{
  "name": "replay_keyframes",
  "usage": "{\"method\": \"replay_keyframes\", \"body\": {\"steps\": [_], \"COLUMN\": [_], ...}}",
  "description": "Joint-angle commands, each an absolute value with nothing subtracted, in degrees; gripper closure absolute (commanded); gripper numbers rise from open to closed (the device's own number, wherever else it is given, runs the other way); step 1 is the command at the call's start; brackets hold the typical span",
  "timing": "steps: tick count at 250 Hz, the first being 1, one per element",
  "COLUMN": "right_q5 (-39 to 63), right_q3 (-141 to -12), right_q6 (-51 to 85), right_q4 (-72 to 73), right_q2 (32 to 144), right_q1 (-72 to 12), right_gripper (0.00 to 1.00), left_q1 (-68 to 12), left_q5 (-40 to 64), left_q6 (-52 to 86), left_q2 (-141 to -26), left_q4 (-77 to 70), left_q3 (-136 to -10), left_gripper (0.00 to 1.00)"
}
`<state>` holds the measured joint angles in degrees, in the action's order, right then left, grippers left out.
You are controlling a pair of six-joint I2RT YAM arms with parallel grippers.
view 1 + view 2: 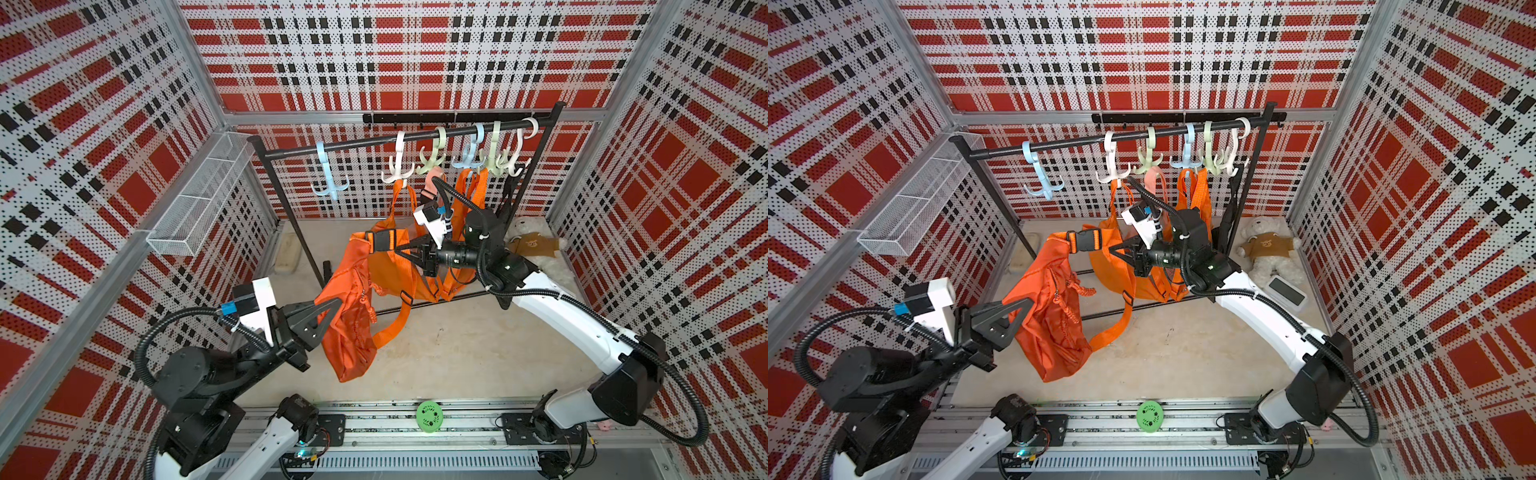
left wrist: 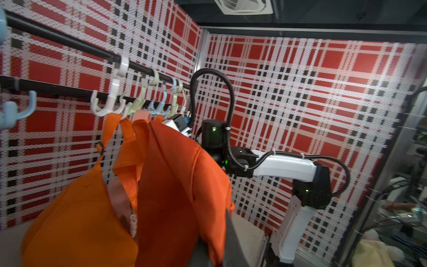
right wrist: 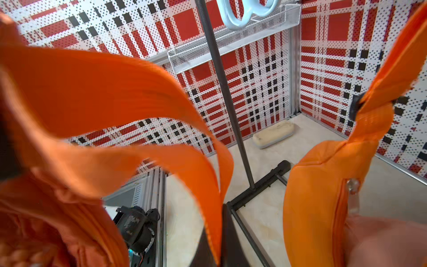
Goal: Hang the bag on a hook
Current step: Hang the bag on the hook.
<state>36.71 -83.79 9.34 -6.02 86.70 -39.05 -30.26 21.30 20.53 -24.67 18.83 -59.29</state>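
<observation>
Up above the pale bench (image 1: 457, 357), an orange cloth bag (image 1: 349, 332) hangs in the air between two robot arms. It is not on any hook yet.

The left gripper (image 1: 332, 309) is pinched shut on the side of the bag. The bag's orange strap (image 1: 361, 243) goes up from there to a black plastic buckle (image 1: 382, 241). The right gripper (image 1: 398, 250) is closed tight on the strap, right next to that buckle. In the right wrist view the strap (image 3: 115, 92) looks big and blurry, very close to the camera. Another part of the strap droops down in a loop under the bag.

Behind the bag stands a black metal rail (image 1: 374, 142) with six plastic hooks on it. A light blue hook (image 1: 331, 176) hangs by itself near the left end. Next comes a white hook (image 1: 398, 164), and a second orange bag (image 1: 384, 268) hangs from it by its strap. More orange straps (image 1: 478, 187) hang from the hooks farther right.

A fluffy white teddy bear in a brown shirt (image 1: 1266, 249) lies on the bench in the far right corner. A white wire basket (image 1: 199, 195) is fixed to the left wall.
</observation>
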Motion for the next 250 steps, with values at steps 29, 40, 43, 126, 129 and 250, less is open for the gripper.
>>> {"method": "replay_keyframes", "body": {"steps": [29,40,43,126,129,250], "right_q5": [26.7,24.1,23.4,12.9,12.9,14.9], "right_q3": [-94.4,-97.0,-97.7,-101.9,-101.9,-115.3], "right_q6": [5.1,4.2,4.1,2.8,2.8,2.6], "right_q4": [-10.0,-11.3,-11.7,-8.3,-8.2,-11.1], "right_q2": [92.6,93.9,94.3,95.8,95.9,104.7], "right_q1": [-44.4,-45.4,-45.5,-45.7,-45.7,-46.1], "right_gripper": [1.00,1.00,1.00,1.00,1.00,1.00], "left_q1": [-30.2,-30.2,-30.2,-30.2,-30.2,-30.1], "left_q5": [3.8,3.4,3.3,0.1,0.5,-2.6], "left_q6": [16.7,16.5,16.5,11.7,11.5,8.0], "left_q2": [-22.5,-22.5,-22.6,-24.8,-24.9,-34.4], "left_q4": [17.0,16.2,16.0,17.3,17.5,22.9], "left_q3": [-56.6,-56.1,-56.1,-60.4,-60.6,-70.0], "left_gripper": [1.00,1.00,1.00,1.00,1.00,1.00]}}
